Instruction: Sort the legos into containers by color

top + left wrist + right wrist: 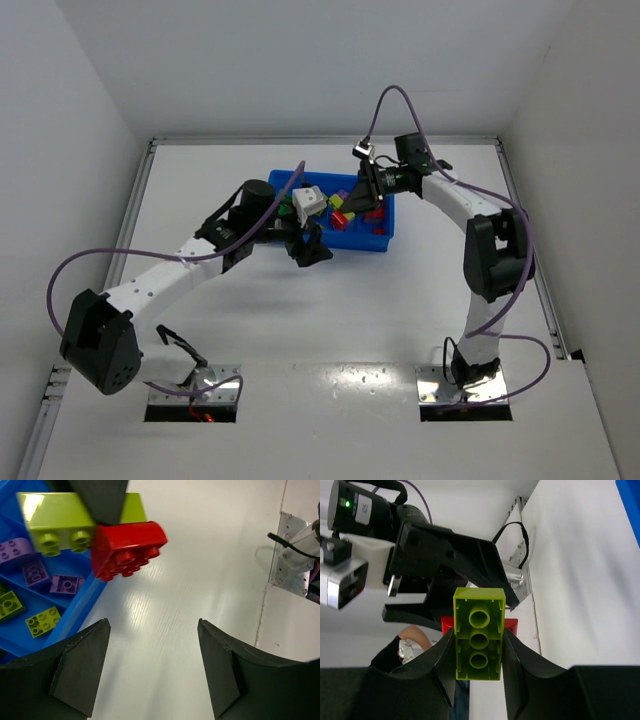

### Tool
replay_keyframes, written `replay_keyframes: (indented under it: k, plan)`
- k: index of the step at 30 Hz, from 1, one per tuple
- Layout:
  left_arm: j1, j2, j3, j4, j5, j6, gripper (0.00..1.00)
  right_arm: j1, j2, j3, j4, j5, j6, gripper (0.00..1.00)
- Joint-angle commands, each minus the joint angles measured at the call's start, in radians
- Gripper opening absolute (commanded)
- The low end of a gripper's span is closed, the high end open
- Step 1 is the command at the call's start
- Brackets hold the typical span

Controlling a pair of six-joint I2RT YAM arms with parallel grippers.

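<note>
Two joined plastic legos, yellow-green block (57,522) plus red wedge (127,547), pinched in right gripper (479,640); left gripper (154,630) jaws spread, should clamp red, separate.

The yellow-green brick (479,632) is plain lime all over, and the red brick (127,550) against it is glossy scarlet. The tray (82,612) is bright blue. In the left wrist view, pale purple bricks (35,572) show at nine o'clock and yellow-green bricks (42,621) at eight o'clock. The table (200,555) is white. The left arm (160,285) and right arm (455,205) are white with black joints, and the cables (392,88) are purple.
</note>
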Motion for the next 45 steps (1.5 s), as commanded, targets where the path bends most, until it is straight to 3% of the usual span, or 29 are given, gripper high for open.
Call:
replay_keyframes:
  k: [1,11,15,19,20,26,32,39,45]
  plan:
    - [-0.033,0.019,0.023,0.017,-0.056,0.031,0.77,0.022,0.020,0.062,-0.035,-0.038,0.020,0.06]
    - [-0.053,0.085,0.098,0.036,-0.241,-0.001,0.74,0.060,0.040,0.048,0.036,0.017,0.125,0.03]
    - [-0.053,0.094,0.116,0.056,-0.254,-0.038,0.71,0.070,-0.009,-0.047,0.225,0.076,0.309,0.02]
    - [-0.053,0.103,0.116,0.056,-0.232,-0.057,0.68,0.070,-0.077,-0.220,0.731,0.174,0.660,0.01]
    - [-0.053,0.103,0.116,0.066,-0.232,-0.066,0.68,0.070,-0.077,-0.229,0.779,0.183,0.703,0.01]
    - [-0.053,0.103,0.125,0.067,-0.223,-0.066,0.52,0.070,-0.077,-0.219,0.785,0.183,0.727,0.01]
    - [-0.053,0.125,0.144,0.076,-0.209,-0.077,0.43,0.079,-0.077,-0.228,0.785,0.192,0.727,0.00]
    - [-0.053,0.134,0.155,0.076,-0.209,-0.077,0.20,0.079,-0.086,-0.250,0.794,0.202,0.718,0.00]
    - [-0.053,0.111,0.097,0.076,-0.199,-0.077,0.13,0.048,-0.095,-0.259,0.794,0.211,0.718,0.00]
